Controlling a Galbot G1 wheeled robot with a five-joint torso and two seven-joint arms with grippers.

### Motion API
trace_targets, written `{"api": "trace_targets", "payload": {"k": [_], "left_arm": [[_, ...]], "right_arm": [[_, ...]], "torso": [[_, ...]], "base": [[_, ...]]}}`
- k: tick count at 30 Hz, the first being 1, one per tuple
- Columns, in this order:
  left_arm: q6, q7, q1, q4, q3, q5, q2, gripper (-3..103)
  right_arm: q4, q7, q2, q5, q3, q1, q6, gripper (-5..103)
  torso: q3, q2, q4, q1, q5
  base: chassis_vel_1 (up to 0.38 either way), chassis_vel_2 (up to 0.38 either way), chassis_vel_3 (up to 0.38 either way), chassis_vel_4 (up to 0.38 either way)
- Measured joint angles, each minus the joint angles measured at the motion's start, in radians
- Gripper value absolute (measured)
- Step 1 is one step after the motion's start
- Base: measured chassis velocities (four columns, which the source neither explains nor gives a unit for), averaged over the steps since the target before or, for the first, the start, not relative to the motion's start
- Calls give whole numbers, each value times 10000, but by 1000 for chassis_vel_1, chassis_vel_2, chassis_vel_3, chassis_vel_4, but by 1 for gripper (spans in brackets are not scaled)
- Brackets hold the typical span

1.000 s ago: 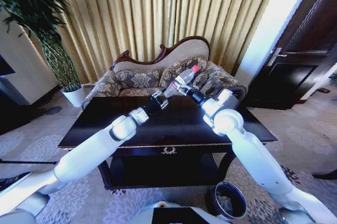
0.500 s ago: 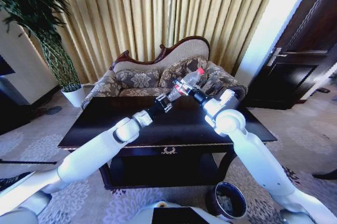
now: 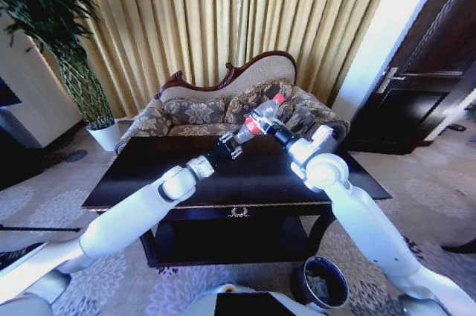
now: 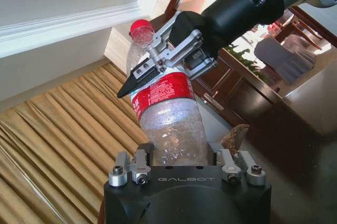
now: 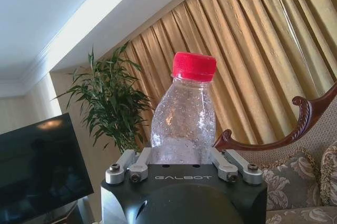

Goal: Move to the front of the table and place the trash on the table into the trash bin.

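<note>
We read "GALBOT" on the black housing of the left gripper [image 4: 184, 153], at 6 o'clock under the bottle [image 4: 167, 124] | same "GALBOT" on the right gripper [image 5: 183, 161] housing | the bottle's red label print is too small to read.

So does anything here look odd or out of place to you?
One thing: both grippers hold the same bottle in the air above the table. The left gripper grips its lower body and the right gripper its upper part by the label. The bin stands on the floor.
</note>
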Motion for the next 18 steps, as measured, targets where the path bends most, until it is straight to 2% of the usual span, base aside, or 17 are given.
{"api": "trace_targets", "payload": {"k": [1,3,4,8,9,13,16,18], "left_arm": [[23,-9,-1,0,2,-3,-1,52],[171,7,-8,-64,-7,-141,32,62],[171,7,-8,-64,-7,-141,32,62],[361,25,-105,-183,-245,-721,144,84],[361,25,-105,-183,-245,-721,144,84],[432,-26,-136,-213,-640,-1442,274,98],[515,-120,-85,-277,-814,-1768,333,100],[919,-494,159,-495,-1331,-2468,505,100]], "right_arm": [[10,0,-18,0,24,-13,6,29],[29,-2,-62,2,127,-62,23,25],[29,-2,-62,2,127,-62,23,25],[-16,7,-124,-359,356,-207,157,25],[-16,7,-124,-359,356,-207,157,25],[-180,58,-234,-1222,553,-408,323,25],[-264,108,-283,-1676,620,-488,391,25],[-359,396,-382,-2348,763,-661,447,25]], "torso": [[0,0,0,1,-1],[0,0,0,0,-1],[0,0,0,0,-1],[-1,0,0,0,-2],[-1,0,0,0,-2],[0,0,0,0,0],[0,0,0,0,0],[0,0,0,0,0]], "base": [[0,0,0,0],[0,0,0,0],[0,0,0,0],[0,0,0,0],[0,0,0,0],[0,0,0,0],[0,0,0,0],[0,0,0,0]]}}
